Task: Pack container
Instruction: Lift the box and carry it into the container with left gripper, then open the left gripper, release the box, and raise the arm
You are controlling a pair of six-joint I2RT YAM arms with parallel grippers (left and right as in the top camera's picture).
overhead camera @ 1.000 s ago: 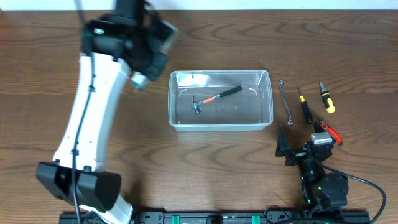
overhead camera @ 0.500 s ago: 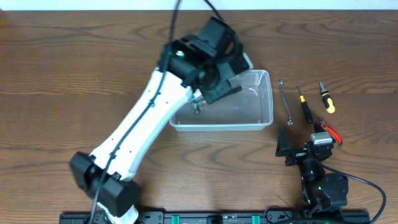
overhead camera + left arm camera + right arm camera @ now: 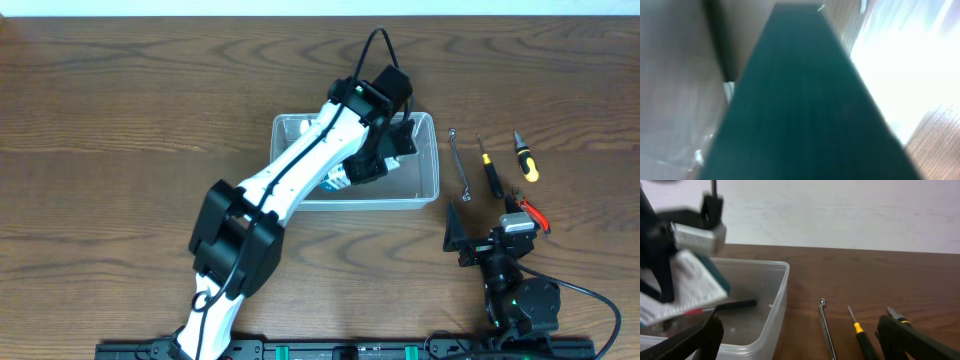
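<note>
Right wrist: your left gripper pinches the blue-and-white box over the container.
Lower it beside the hammer beneath; right gripper spread wide.

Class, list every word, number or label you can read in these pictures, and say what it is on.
None can be read.
The white face of the box at the container shows faint print, too blurred to read.
The tools beside it show no legible marks.

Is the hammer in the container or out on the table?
In. The hammer lies inside the container, its handle showing in the right wrist view.
</note>
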